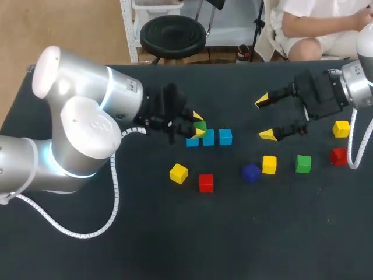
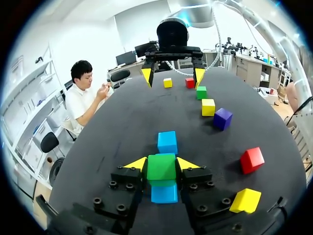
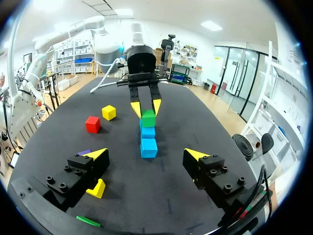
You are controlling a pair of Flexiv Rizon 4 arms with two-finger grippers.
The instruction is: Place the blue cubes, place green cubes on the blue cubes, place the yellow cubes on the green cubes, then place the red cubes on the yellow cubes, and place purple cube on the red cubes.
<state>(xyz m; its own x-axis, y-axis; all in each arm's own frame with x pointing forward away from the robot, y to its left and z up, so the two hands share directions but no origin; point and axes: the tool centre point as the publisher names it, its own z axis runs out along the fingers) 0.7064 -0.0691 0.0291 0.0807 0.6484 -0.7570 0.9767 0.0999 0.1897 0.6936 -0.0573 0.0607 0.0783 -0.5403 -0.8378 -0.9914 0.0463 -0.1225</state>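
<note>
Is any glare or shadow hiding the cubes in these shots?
Head view: glare only on the left arm. Left wrist view: the green cube between the fingers shows plainly, with only soft shadows around it. Right wrist view: no glare on the blue cubes.

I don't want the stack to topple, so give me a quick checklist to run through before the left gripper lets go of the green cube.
1. Grip: the left gripper has both fingers against the green cube. Ok.
2. Alignment: the green cube sits over the gap between the end and middle blue cubes of the row. Ok.
3. Contact: whether the green cube rests on those blue cubes or hangs just above them. Cannot tell.
4. Right gripper out of the way: open, apart from the blue row. Ok.
5. Next piece free: the spare green cube lies alone on the table beside a yellow cube. Ok.
</note>
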